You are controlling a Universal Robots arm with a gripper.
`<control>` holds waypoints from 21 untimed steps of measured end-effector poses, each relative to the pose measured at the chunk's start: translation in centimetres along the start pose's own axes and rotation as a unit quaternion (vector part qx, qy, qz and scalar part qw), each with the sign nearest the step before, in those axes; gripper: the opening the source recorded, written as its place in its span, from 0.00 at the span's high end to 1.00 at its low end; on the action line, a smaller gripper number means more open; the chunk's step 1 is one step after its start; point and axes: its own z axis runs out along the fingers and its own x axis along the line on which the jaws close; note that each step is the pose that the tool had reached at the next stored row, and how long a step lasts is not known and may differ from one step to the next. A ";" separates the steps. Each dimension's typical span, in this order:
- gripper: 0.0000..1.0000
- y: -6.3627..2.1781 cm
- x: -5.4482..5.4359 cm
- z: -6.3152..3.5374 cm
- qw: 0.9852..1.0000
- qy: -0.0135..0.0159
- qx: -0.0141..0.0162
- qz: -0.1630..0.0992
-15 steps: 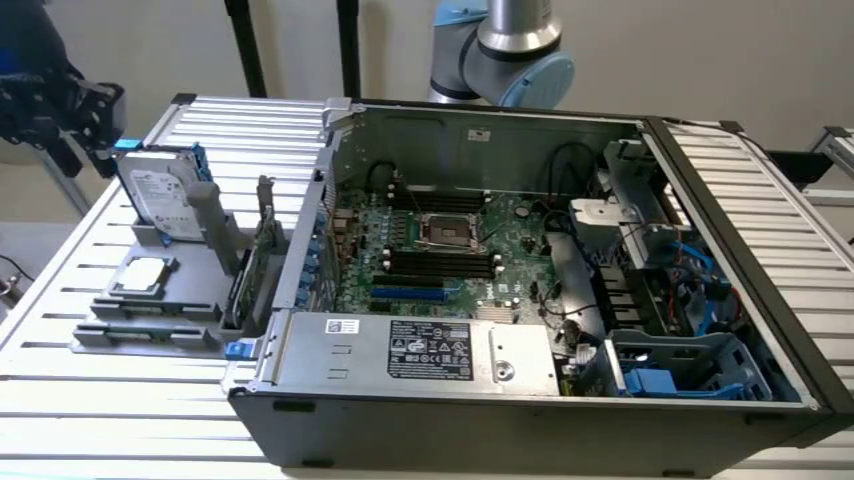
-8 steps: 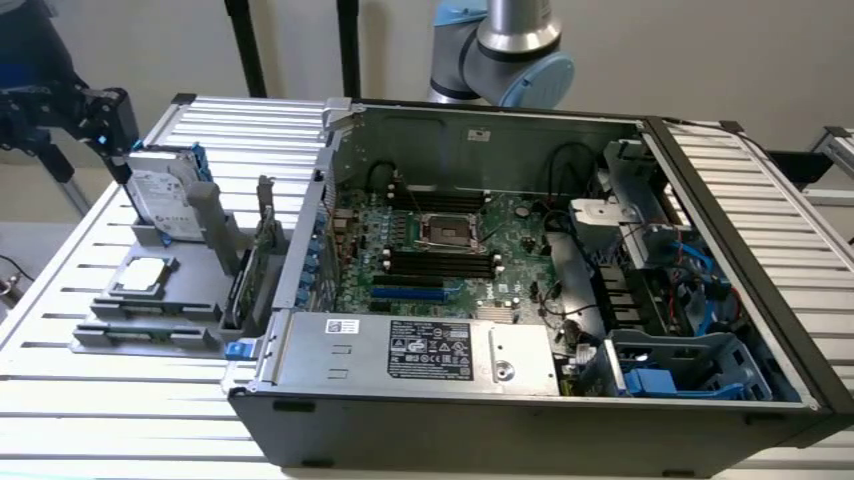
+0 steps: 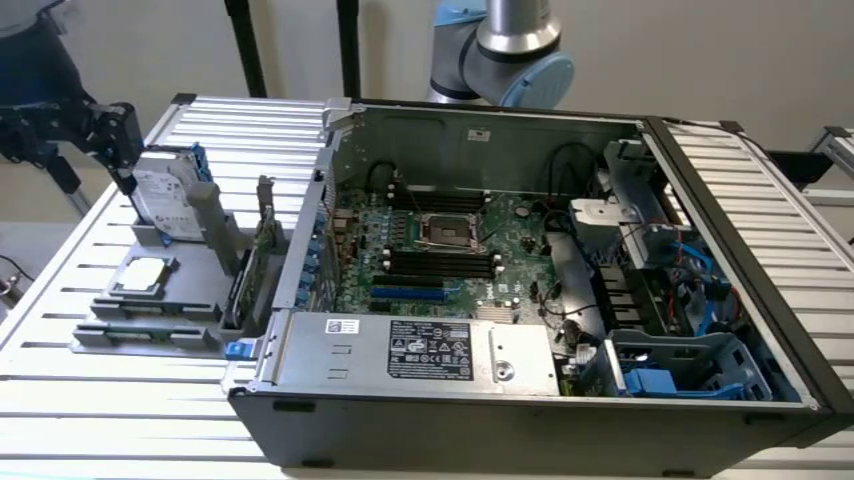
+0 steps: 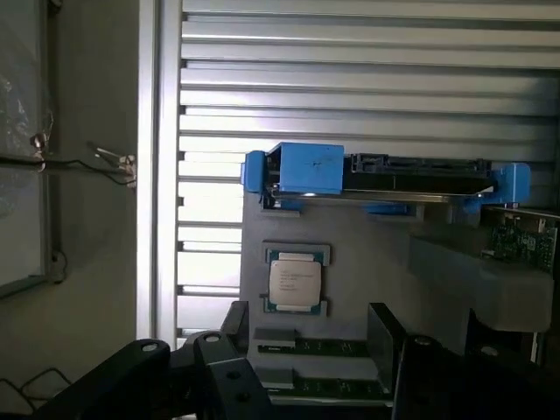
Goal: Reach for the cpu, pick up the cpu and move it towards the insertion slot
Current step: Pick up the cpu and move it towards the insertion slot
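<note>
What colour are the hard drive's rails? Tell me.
Blue. The wrist view shows the rails best.

Slatted metal table (image 3: 107, 400), open computer case (image 3: 534, 430) – grey parts holder (image 3: 187, 285) beside it

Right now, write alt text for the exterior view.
An open computer case sits on a slatted metal table, its insertion slot exposed. At the exterior view's left, the cpu rests in a grey holder, the gripper apart from it.
</note>
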 end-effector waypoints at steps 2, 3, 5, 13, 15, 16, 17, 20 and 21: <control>0.35 -0.15 0.0 0.36 1.000 0.000 0.000 0.000; 0.35 -0.22 0.0 0.54 1.000 0.000 0.000 0.000; 0.35 -0.36 0.0 0.89 1.000 0.000 0.000 0.000; 0.35 -1.05 0.0 2.32 1.000 0.000 0.000 0.000; 0.35 -1.21 0.0 2.68 1.000 0.000 0.000 0.000; 0.35 -1.29 0.0 2.86 1.000 0.000 0.000 0.000; 0.35 -1.36 0.0 3.04 1.000 0.000 0.000 0.000; 0.35 -1.49 0.0 3.58 1.000 0.000 0.000 0.000; 0.35 -1.53 0.0 3.77 1.000 0.000 0.000 0.000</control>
